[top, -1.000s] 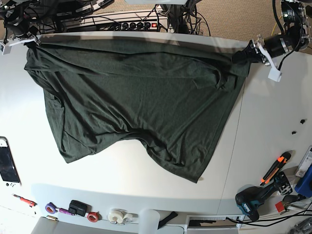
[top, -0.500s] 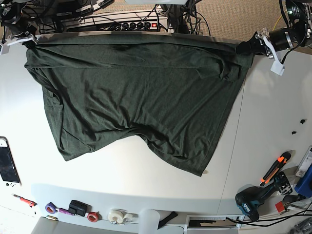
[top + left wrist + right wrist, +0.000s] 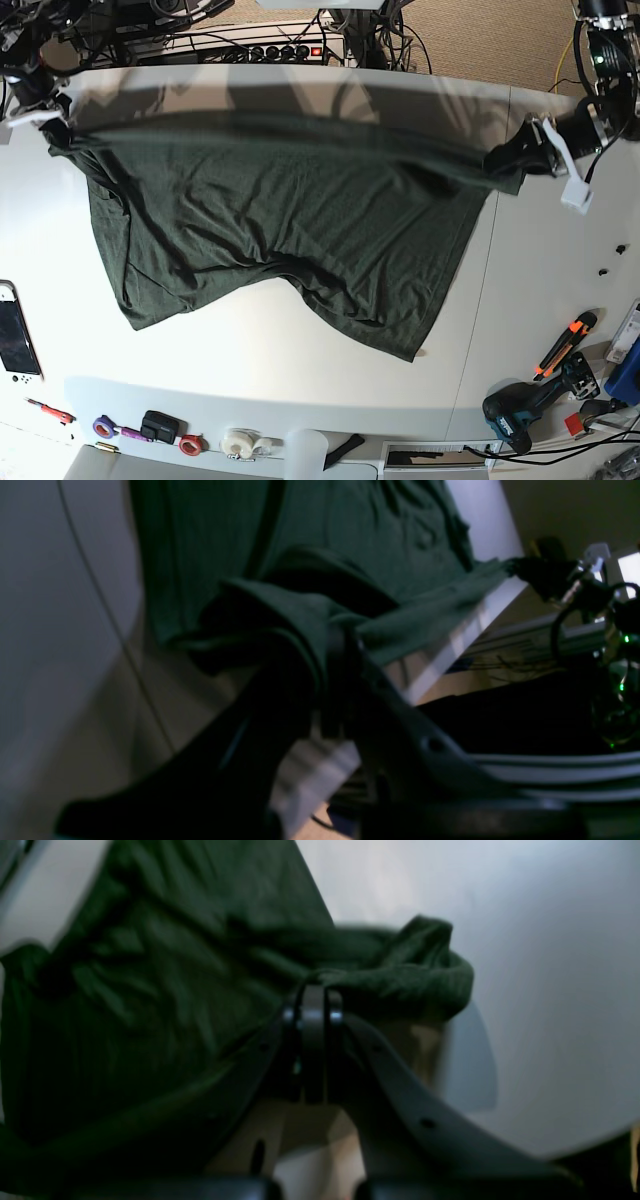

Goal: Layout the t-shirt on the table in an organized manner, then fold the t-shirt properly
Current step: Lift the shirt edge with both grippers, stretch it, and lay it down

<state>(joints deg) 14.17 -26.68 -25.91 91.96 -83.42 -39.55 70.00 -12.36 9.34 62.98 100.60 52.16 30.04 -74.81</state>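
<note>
Both sets of jaws are pinched tight on cloth: the right gripper [image 3: 314, 990] has a bunched fold of the shirt [image 3: 270, 220] nipped between closed fingers, and the left gripper [image 3: 336, 635] is clamped on a wad of fabric at the opposite corner. From where I stand the right one sits at about ten o'clock on the table [image 3: 540, 300], the left at about two, and the top edge is strung taut between them, lifted enough to throw a shadow. The rest drapes down toward six o'clock, lying on the white top. I'd call this mid-layout: it is spread but skewed, with ripples and a ragged lower edge, and no fold looks started. The cloth is dark green, soft and limp.
</note>
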